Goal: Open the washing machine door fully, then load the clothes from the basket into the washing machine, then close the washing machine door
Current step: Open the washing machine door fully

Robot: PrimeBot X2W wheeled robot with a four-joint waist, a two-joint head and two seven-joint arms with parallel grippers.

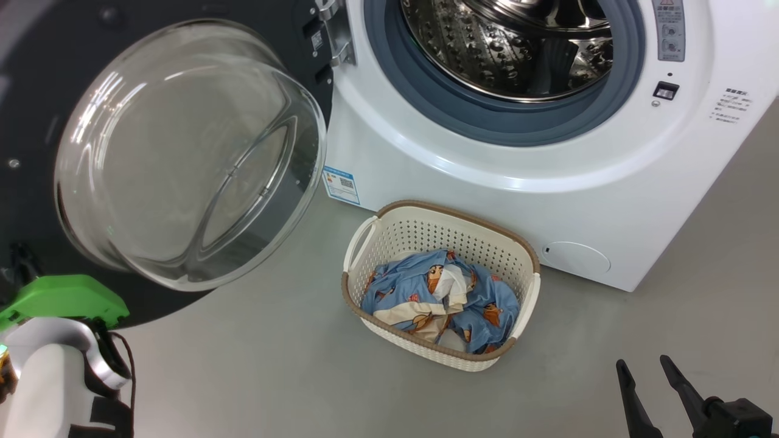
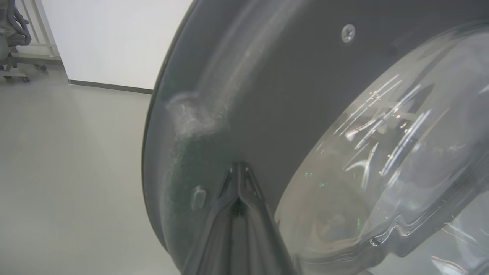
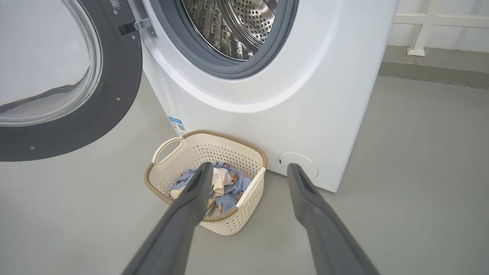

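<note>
Head view: I record the big white boxy front-loading washing machine (image 1: 487, 182) with its large round door, glossy black rim and bulging clear glass bowl (image 1: 188, 152), standing open on the hinge (image 1: 338, 42) to my left of the opening. The perforated steel drum (image 1: 505, 48) and the grey-blue rubber gasket (image 1: 487, 125) are exposed. I see no fabric in the part of the drum that shows. The small rectangular cream plastic basket with perforated sides and a brown woven-look rim (image 1: 453, 211) sits on the grey floor (image 1: 274, 365) just in front of the machine, near the small blue label sticker (image 1: 341, 184). The soft light-blue clothes printed with orange-brown figures (image 1: 438, 298) lie bunched inside the basket, with cream-white patches uppermost. My right gripper (image 1: 643, 364) is low at the right, well apart from the basket, its two dark fingers (image 1: 627, 389) spread wide and holding nothing. The right wrist view confirms this: the fingers stand far apart, with the basket and the machine's lower front seen between them. In the left wrist view, my left gripper (image 2: 238, 172) has its fingers pressed together, nothing between them, tips at the inner face of the door's black rim, just beside the glass bowl. I cannot tell whether the tips actually touch the rim.
</note>
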